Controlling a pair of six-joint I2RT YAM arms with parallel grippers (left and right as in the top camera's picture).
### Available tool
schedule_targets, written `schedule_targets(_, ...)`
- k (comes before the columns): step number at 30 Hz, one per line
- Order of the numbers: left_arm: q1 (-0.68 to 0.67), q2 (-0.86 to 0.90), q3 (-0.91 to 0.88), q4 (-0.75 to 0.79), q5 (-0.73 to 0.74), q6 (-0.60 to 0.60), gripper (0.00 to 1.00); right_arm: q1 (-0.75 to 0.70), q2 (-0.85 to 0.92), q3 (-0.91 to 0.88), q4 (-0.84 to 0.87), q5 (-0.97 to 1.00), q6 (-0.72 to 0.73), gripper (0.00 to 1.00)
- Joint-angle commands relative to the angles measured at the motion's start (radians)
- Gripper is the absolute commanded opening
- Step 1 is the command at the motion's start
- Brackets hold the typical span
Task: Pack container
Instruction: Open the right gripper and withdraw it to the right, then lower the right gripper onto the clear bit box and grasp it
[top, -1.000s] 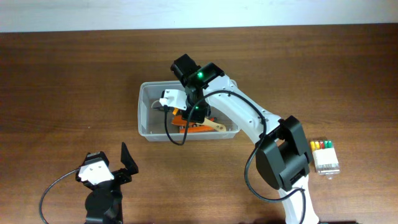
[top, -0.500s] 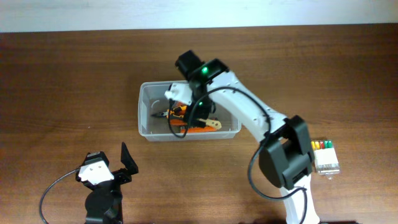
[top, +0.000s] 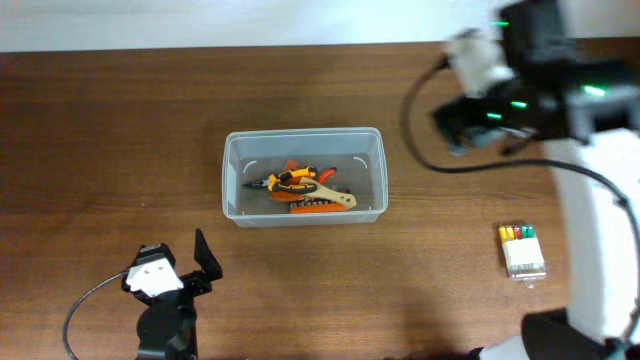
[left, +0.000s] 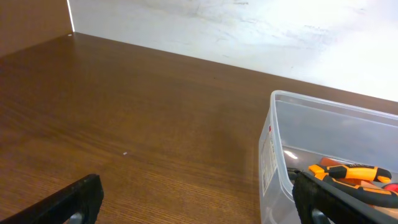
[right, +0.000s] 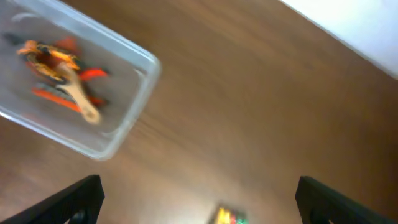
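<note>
The container (top: 237, 203), a clear plastic tub, sits mid-table and holds orange-and-black pliers (top: 291, 180) and a wooden-handled tool (top: 333, 198). My right gripper (top: 460, 128) is blurred, high over the table to the right of the tub. In the right wrist view that gripper (right: 198, 184) is open and empty, with the container (right: 135, 106) at upper left. My left gripper (top: 186, 266) rests near the front edge, left of the tub. It too is open with nothing in it (left: 196, 196), and the container (left: 273, 165) and pliers (left: 348, 174) show to its right.
A small clear box with coloured bits (top: 522, 250) lies on the table at the right, also visible at the bottom of the right wrist view as the same small box (right: 230, 216). The table's white back edge (top: 250, 25) runs behind the tub.
My right gripper opened inside the container, left the tools there, then rose and swung away to the upper right. The left arm has not moved.
</note>
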Motion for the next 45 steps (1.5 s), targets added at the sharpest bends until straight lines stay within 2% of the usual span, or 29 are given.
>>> schedule_targets(1,-0.003,-0.006,-0.003,-0.002,-0.003,0.009,0.99,-0.116,-0.055,0.001,-0.051,0.016,0.092,0.99)
schedule_targets(9,-0.003,-0.006,-0.003,-0.002,-0.003,0.009,0.99,-0.269,-0.142,-0.103,-0.132,0.018,0.166,0.99)
schedule_targets(12,-0.003,-0.006,-0.003,-0.002,-0.003,0.009,0.99,-0.300,-0.170,-0.216,-0.127,0.026,0.180,0.99)
schedule_targets(17,-0.003,-0.006,-0.003,-0.002,-0.003,0.009,0.99,-0.323,-0.198,-0.440,-0.058,0.209,0.315,0.99)
schedule_targets(21,-0.003,-0.006,-0.003,-0.002,-0.004,0.009,0.99,-0.327,-0.199,-0.640,0.046,0.284,0.329,0.98)
schedule_targets(24,-0.003,-0.006,-0.003,-0.002,-0.003,0.009,0.99,-0.327,-0.198,-0.800,0.151,0.315,0.302,0.99)
schedule_targets(28,-0.003,-0.006,-0.003,-0.002,-0.003,0.009,0.99,-0.327,-0.198,-0.991,0.294,0.370,0.112,0.99)
schedule_targets(31,-0.003,-0.006,-0.003,-0.002,-0.003,0.009,0.99,-0.351,-0.195,-1.085,0.376,0.372,0.082,0.98)
schedule_targets(40,-0.003,-0.006,-0.003,-0.002,-0.003,0.009,0.99,-0.552,-0.127,-1.117,0.435,0.164,0.100,0.99)
schedule_targets(45,-0.003,-0.006,-0.003,-0.002,-0.003,0.009,0.99,-0.579,-0.112,-1.118,0.464,0.105,0.088,0.99)
